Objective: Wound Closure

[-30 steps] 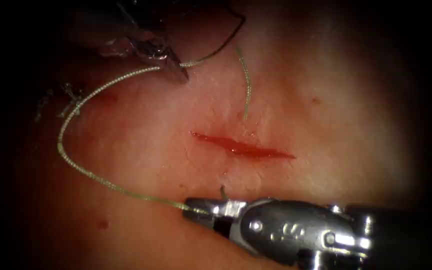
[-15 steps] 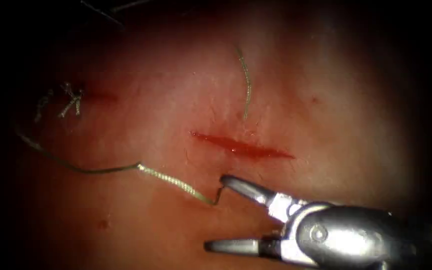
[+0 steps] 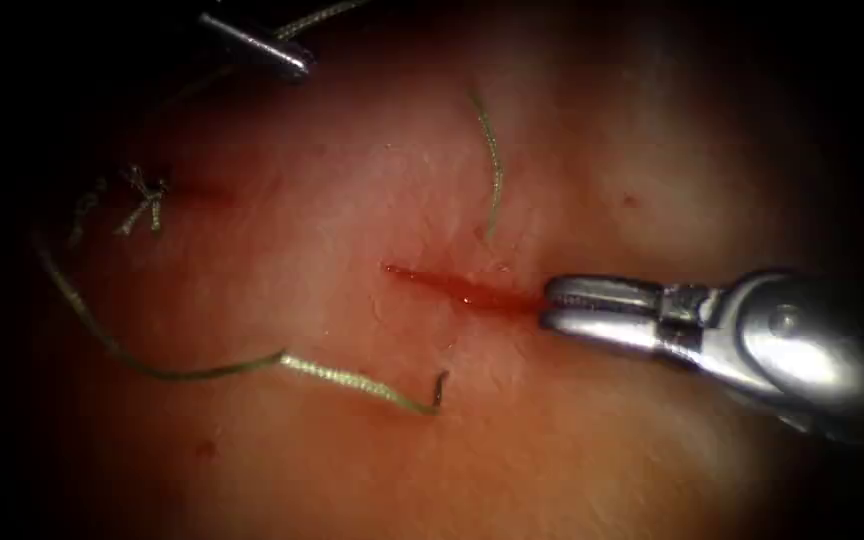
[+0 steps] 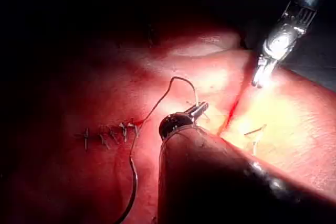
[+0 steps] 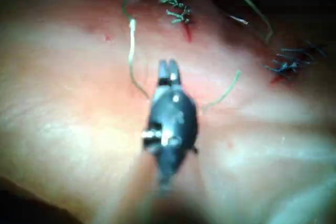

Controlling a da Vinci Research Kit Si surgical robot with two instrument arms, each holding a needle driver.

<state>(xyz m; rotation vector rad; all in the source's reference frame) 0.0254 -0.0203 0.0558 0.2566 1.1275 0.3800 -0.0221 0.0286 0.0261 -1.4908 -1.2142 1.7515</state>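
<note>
Right pincer [image 3: 552, 303]: lying closed and empty at the cut's [image 3: 452, 286] right end.
Left pincer [image 3: 292, 62]: gripping thread [image 3: 202, 370] at the far left.
Thread: trailing loose across tissue [image 3: 352, 460], entering near the cut.
Needle: unseen.

The tissue [image 3: 282, 250] is lying pink and wet, its short red cut [image 3: 452, 288] running slantwise at frame centre. Pale green thread [image 3: 202, 368] is curving across the lower left, ending below the cut at a small dark hook.
</note>
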